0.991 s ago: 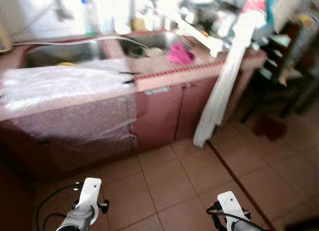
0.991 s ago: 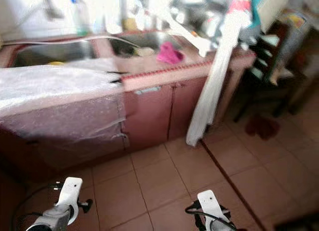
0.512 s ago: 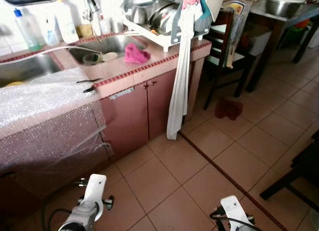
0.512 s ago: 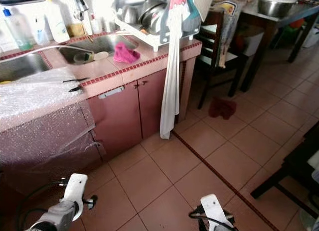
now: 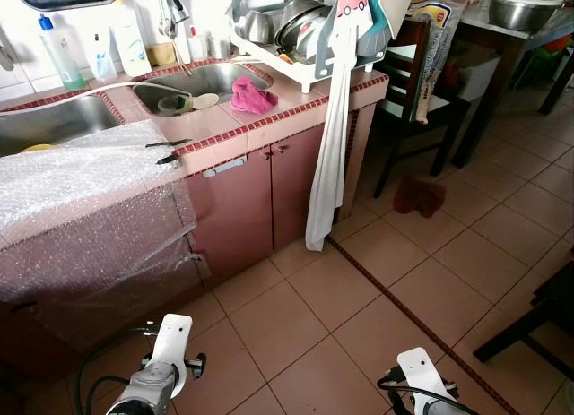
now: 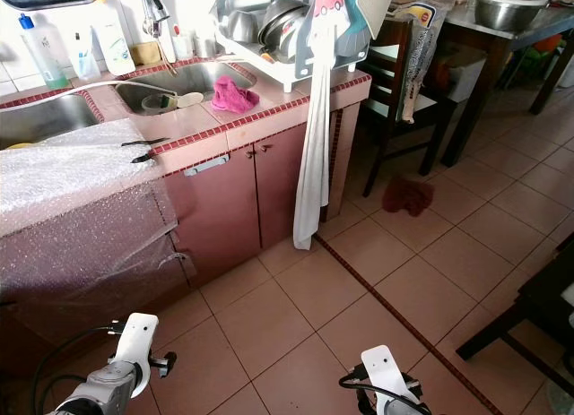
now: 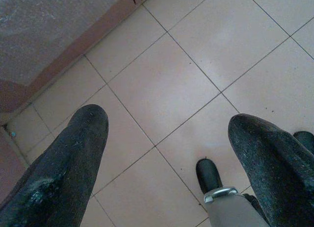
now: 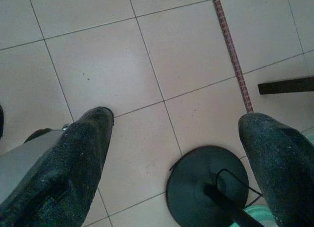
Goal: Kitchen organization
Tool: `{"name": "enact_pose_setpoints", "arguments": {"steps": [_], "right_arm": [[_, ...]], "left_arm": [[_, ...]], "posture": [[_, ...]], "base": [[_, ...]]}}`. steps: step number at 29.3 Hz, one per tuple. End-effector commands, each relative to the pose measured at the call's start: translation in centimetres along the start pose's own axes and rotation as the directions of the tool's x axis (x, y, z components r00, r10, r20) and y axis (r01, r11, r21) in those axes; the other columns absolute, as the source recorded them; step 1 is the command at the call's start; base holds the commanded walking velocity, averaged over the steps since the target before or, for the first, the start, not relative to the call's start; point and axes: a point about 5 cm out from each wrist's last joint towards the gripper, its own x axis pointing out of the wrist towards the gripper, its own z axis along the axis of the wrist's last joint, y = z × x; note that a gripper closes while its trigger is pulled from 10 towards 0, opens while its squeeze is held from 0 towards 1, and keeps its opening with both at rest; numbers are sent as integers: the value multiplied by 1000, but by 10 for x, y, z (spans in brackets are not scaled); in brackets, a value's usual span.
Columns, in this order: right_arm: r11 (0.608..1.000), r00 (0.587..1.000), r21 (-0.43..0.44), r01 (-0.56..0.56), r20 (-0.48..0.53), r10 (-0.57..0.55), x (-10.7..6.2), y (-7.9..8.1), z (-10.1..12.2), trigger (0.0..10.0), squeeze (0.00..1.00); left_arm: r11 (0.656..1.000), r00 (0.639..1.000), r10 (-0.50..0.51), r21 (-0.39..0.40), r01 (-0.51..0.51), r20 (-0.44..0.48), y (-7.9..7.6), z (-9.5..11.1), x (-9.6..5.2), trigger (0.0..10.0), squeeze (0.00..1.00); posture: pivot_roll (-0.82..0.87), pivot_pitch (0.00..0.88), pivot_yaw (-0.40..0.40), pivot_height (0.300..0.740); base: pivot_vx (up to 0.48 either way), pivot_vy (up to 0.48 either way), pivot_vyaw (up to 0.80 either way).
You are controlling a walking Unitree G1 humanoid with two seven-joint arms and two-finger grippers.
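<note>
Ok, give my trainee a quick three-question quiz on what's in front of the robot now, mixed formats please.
1. True or false: the pink cloth lies on the floor.
2. Multiple choice: what covers the counter's left end? A) bubble wrap B) a newspaper C) a baking tray
3. Short answer: are the left tool and the right tool holding anything, and where do they point?

Key:
1. False: it lies on the countertop, beside the sink.
2. A.
3. No. Both are open and empty, pointing down at the tiled floor.
</note>
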Motion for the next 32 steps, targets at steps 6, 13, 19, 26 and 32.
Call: {"name": "enact_pose_setpoints", "arguments": {"steps": [6, 13, 19, 26, 32], "right_arm": [[1000, 1000, -1, 7, 26, -7, 1, -1, 8, 10000, 0], [1000, 1000, -2, 9, 29, -9, 1, -2, 9, 10000, 0], [1000, 999, -5, 7, 34, -7, 1, -2, 10, 10000, 0], [1000, 999, -9, 8, 36, -8, 1, -3, 11, 10000, 0], [1000, 999, -14, 9, 38, -8, 1, -3, 11, 10000, 0]], "left_arm": [[1000, 1000, -2, 13, 2, -1, 2, 3, 0, 10000, 0], [1000, 1000, -2, 13, 2, -3, 1, 3, 0, 10000, 0], [1000, 1000, -4, 16, 4, -4, 1, 3, 0, 10000, 0], [1000, 1000, -3, 19, 3, -6, 0, 2, 0, 10000, 0], [1000, 1000, -3, -11, 3, 8, 0, 4, 0, 10000, 0]], "posture": [[-37, 0, 35, 740], [-39, 0, 36, 740], [-40, 0, 35, 740], [-40, 0, 35, 740], [-41, 0, 36, 740]], "base": [[0, -250, 0], [0, -310, 0], [0, -308, 0], [0, -365, 0], [0, -214, 0]]}}
